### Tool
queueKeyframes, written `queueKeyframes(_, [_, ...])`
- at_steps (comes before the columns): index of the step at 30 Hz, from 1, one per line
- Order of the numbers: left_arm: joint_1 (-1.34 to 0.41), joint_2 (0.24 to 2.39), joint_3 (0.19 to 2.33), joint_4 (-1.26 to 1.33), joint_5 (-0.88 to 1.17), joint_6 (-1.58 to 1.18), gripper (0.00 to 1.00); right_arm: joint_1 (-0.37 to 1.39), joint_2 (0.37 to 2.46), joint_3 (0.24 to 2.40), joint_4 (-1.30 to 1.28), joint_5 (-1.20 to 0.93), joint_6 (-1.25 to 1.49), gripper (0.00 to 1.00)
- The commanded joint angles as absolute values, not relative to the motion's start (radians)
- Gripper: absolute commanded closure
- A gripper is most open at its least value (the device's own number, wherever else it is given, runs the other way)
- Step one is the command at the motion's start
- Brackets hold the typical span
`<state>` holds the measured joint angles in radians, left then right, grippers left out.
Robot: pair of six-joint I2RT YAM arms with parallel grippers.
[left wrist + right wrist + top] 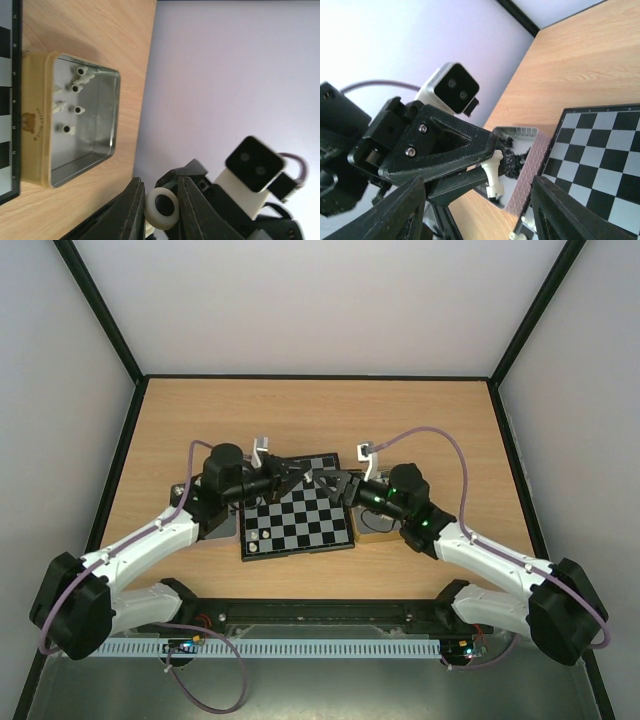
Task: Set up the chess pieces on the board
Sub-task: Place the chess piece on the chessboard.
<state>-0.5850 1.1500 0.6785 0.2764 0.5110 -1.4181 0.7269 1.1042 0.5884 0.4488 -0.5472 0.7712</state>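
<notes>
The board [297,520] lies between the arms, with a few cream-white chess pieces [260,540] at its near left corner. Both grippers meet above its far edge. My left gripper [296,472] [161,194] is shut on a cream-white piece [161,208], seen base-on in the left wrist view. In the right wrist view that white piece [492,172] hangs from the left fingers [470,150]. My right gripper [326,480] [479,192] faces it, open, its jaws wide on either side of the piece and not touching it.
A cream tin [35,125] holding several white pieces [75,100] sits right of the board [376,527]. A tin with a pinkish wall [529,172] holds black pieces [512,155] on the board's left. Bare wooden table [320,410] lies beyond.
</notes>
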Motion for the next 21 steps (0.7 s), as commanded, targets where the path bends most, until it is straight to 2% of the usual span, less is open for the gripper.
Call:
queueKeyframes(1, [-0.576, 1.164, 0.664, 0.414, 0.514, -1.600, 0.88, 0.729, 1.075, 0.540, 0.660, -0.428, 1.004, 0.42])
queueKeyframes(5, [-0.577, 1.180, 0.651, 0.502, 0.513, -1.719, 0.88, 0.730, 1.106, 0.536, 0.664, -0.389, 1.089, 0.41])
queueKeyframes(9, [-0.577, 1.197, 0.640, 0.565, 0.513, -1.811, 0.89, 0.730, 1.179, 0.548, 0.789, -0.488, 1.179, 0.45])
queueKeyframes(21, [-0.576, 1.221, 0.616, 0.622, 0.499, -1.905, 0.89, 0.736, 1.228, 0.581, 0.775, -0.471, 1.214, 0.76])
